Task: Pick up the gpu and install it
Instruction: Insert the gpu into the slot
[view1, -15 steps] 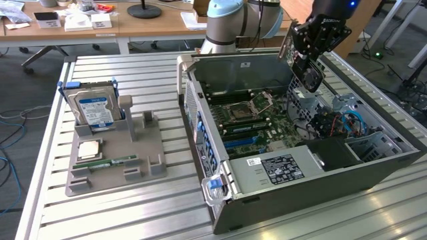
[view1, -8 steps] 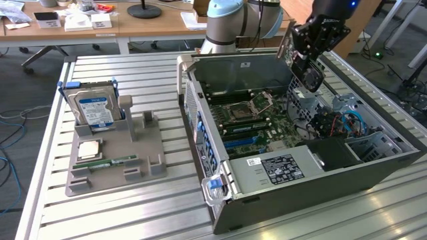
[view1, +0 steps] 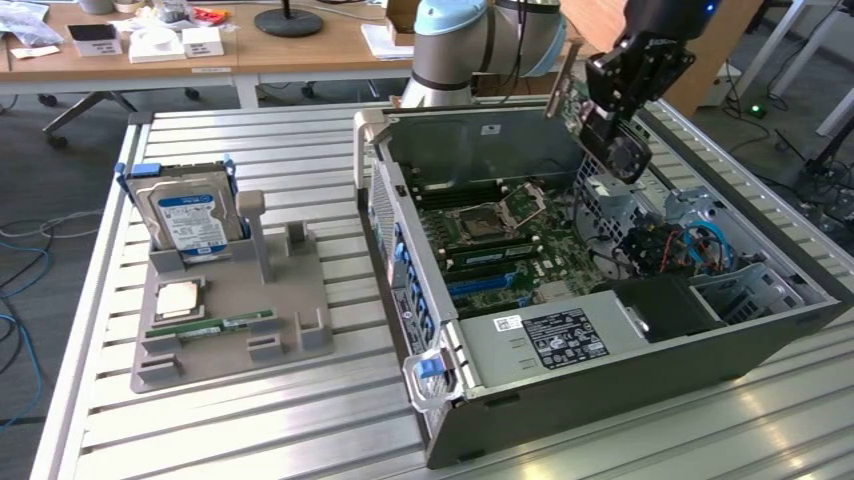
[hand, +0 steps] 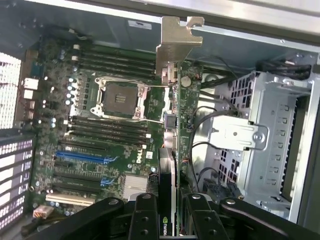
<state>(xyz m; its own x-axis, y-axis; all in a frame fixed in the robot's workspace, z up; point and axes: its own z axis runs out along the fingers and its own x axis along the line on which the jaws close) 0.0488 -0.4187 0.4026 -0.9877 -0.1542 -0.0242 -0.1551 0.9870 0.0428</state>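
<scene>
Noted black pincer (hand: 170, 202) clamped on thin dark rectangular gpu card with pale metal bracket (hand: 176, 55), card edge-on between the fingers. Found card held in the air over the far end of open grey metal computer case (view1: 627, 390), above green motherboard (hand: 100, 130), apart from its slots. Logged case lying open side up toward the edge of the slatted metal counter (view1: 267, 440) at the exterior view's right. Logged grey plastic parts tray (view1: 220, 350) toward the opposite edge, silver blue-labelled hard drive (view1: 187, 220) upright at tray's far end.

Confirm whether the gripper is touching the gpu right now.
Touching. The wrist view shows the gripper with its fingers pressed against both faces of the gpu, which stands edge-on between them with no gap.
</scene>
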